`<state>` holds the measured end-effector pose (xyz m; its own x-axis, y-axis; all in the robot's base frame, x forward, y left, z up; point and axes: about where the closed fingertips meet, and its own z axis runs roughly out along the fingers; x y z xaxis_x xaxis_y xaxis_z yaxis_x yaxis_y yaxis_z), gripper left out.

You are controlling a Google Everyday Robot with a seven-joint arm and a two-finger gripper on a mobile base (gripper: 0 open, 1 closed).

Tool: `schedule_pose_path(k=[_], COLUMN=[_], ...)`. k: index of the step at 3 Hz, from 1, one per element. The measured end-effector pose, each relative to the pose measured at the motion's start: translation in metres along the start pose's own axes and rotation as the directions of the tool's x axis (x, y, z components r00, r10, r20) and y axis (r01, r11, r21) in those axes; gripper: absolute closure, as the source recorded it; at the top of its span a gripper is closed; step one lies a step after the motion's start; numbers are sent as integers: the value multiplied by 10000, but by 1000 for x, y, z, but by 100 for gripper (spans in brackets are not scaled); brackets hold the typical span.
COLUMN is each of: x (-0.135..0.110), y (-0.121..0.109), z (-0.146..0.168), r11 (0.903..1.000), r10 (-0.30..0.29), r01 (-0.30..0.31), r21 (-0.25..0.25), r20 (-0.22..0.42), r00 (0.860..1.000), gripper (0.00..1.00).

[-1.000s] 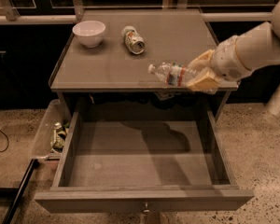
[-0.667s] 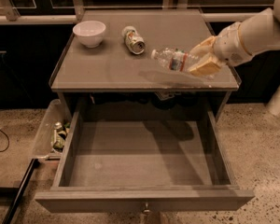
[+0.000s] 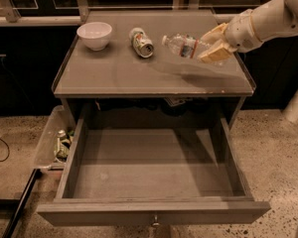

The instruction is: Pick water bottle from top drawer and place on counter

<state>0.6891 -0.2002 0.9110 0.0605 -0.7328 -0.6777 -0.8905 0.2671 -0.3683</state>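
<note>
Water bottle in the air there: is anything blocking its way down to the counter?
Nothing visible. The gripper holds the water bottle over bare counter at the right; the can and bowl sit farther left.

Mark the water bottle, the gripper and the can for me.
water bottle (image 3: 183,45): camera view, on its label band.
gripper (image 3: 210,45): camera view, midway between the jaws, above the counter (image 3: 114,73), right side.
can (image 3: 141,42): camera view, on its side.

Dim; gripper (image 3: 209,49) above counter (image 3: 114,76), shadow beneath
</note>
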Motion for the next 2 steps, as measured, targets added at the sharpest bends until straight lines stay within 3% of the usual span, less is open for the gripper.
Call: schedule_pose_path(k=[1,2], x=[4,17], y=[-12,-8], z=[19,47], r11=[10000,9982], r10=[51,349], r01=[-47,-320], r21=[-75,-508], r20=[563,569], r00=[9984,9978], gripper=[100,100])
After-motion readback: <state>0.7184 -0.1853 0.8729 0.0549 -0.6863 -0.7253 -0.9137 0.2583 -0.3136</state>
